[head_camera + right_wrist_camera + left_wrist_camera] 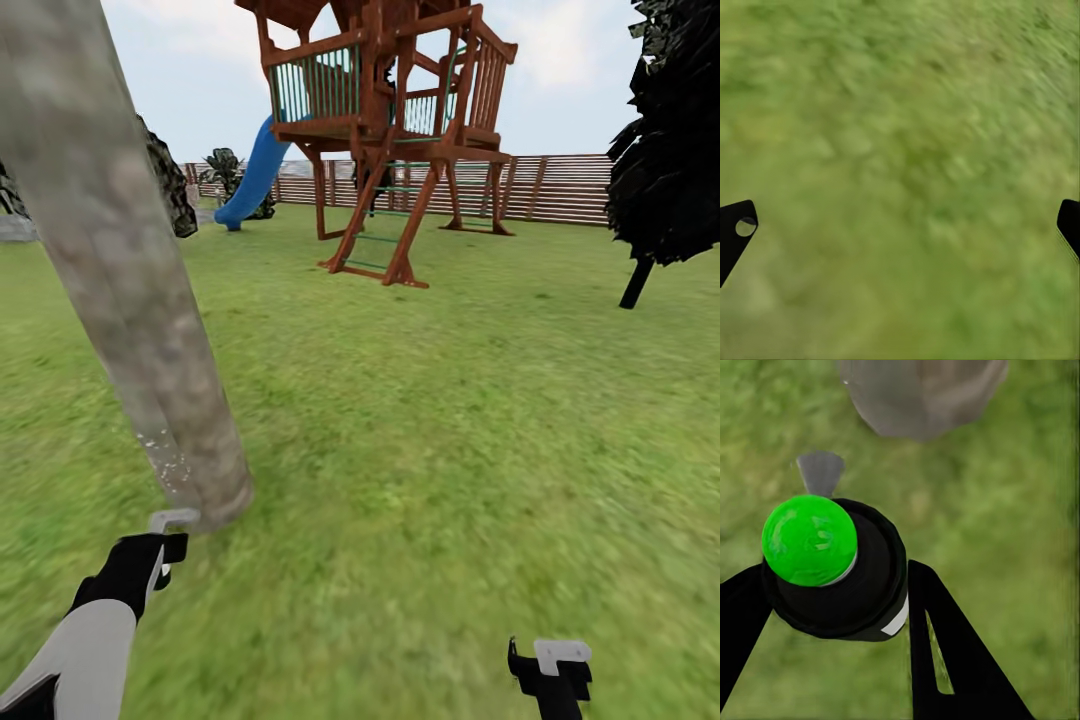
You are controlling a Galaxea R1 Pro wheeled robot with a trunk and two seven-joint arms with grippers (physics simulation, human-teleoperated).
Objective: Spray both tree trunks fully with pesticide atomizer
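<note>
A thick mottled grey-tan tree trunk (pixel 130 300) rises from the grass (pixel 420 450) at the left, and its base (pixel 922 394) shows in the left wrist view. My left gripper (pixel 165 548) hangs just in front of the base, shut on the pesticide atomizer (pixel 862 585). The atomizer is a black bottle with a bright green cap (pixel 810 540) and a grey nozzle (pixel 172 520) facing the trunk. A few white pesticide specks (pixel 160 450) dot the bark low down. My right gripper (pixel 550 665) is open over bare grass, with its fingertips (pixel 735 229) wide apart.
A brown wooden play tower (pixel 400 130) with a blue slide (pixel 255 175) stands mid-lawn ahead. A slatted fence (pixel 570 190) runs behind it. A dark leafy tree (pixel 665 160) stands at the right and a dark bush (pixel 172 185) behind the trunk.
</note>
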